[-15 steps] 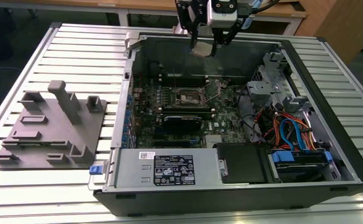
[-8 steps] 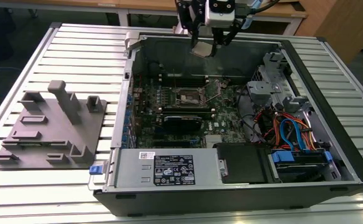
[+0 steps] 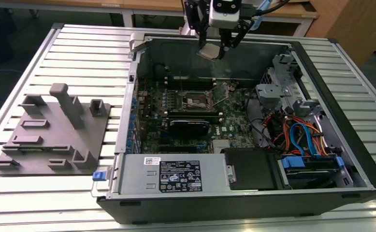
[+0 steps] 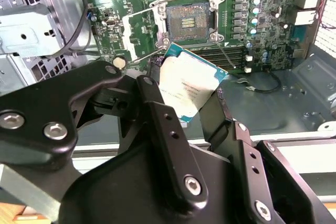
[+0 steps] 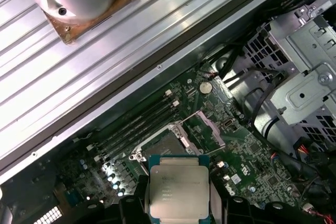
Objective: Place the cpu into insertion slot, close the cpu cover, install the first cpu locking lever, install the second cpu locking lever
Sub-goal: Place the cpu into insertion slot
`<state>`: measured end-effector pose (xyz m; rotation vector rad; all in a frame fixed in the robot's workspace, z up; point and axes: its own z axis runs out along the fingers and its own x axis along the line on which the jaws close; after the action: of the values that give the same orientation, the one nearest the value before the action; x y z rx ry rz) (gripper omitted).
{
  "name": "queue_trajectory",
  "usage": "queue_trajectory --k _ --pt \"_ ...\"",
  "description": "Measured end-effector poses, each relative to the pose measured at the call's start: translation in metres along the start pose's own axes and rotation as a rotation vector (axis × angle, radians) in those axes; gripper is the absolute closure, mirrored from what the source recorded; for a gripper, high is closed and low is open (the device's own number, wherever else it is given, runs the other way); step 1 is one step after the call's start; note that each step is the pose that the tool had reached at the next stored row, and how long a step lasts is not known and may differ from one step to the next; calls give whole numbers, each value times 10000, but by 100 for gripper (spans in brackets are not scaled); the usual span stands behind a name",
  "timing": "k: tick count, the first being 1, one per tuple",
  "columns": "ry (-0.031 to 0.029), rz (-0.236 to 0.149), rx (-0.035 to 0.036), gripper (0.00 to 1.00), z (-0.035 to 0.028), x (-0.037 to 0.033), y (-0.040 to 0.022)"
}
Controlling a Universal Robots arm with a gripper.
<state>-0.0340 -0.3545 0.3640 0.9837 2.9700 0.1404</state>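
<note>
My gripper (image 3: 212, 52) hangs above the far wall of the open computer case, shut on the cpu (image 3: 209, 51). In both wrist views the cpu (image 4: 189, 90) (image 5: 178, 192) shows its pale metal face with a green edge, clamped tilted between the black fingers (image 4: 157, 114). The insertion slot (image 3: 197, 99) (image 4: 189, 22) (image 5: 163, 145) lies uncovered on the green motherboard, well below the chip and apart from it. The cpu cover (image 4: 140, 34) (image 5: 206, 129) is swung open beside the slot. A thin metal lever (image 4: 227, 56) sticks out at the slot's side.
The case walls (image 3: 136, 72) ring the motherboard. A black heatsink block (image 3: 189, 126), drive cage (image 3: 275, 92), coloured cables (image 3: 301, 137) and power supply (image 3: 175, 176) crowd the near side. A grey fixture plate (image 3: 52, 133) lies on the slatted table at the exterior view's left.
</note>
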Motion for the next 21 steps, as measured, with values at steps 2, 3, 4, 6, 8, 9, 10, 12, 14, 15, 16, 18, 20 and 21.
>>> queue_trajectory --k 2,3,4,6,8,9,10,12,14,15,16,18,20,21 --pt "-2 5 -1 46 0 0 0" --pt "-2 6 -1 46 0 0 0" --pt "-2 6 -1 46 0 0 0" --pt "-1 7 -1 46 0 0 0" --pt "-2 12 -1 46 0 0 0" --pt "-4 30 -2 46 0 0 0" --pt "-6 63 -2 46 0 0 0" --pt "-16 167 -4 46 0 0 0" --pt "-27 290 -7 46 0 0 0" --pt "-33 359 -7 46 0 0 0" --pt "-40 442 -9 46 0 0 0" --pt "-56 621 -13 46 0 0 0" --pt "-71 798 -16 46 0 0 0" --pt "-79 885 -18 46 1 0 0"
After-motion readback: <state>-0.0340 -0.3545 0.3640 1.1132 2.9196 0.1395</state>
